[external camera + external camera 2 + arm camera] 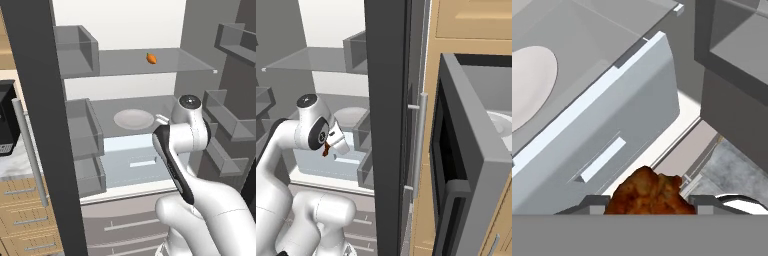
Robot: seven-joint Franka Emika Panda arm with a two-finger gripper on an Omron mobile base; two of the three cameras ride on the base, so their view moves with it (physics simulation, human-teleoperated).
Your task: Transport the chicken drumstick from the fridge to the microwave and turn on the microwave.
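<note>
Claw (647, 202) gripping chicken drumstick (648, 192), beside drawer (612, 145)

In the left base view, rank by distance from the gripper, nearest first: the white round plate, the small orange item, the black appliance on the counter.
The gripper holds the reddish-brown chicken drumstick, in front of the fridge's middle shelf.
1. White round plate: on that middle shelf, just left of the hand.
2. Small orange item: shelf above.
3. Black appliance: far left, outside the fridge.
</note>
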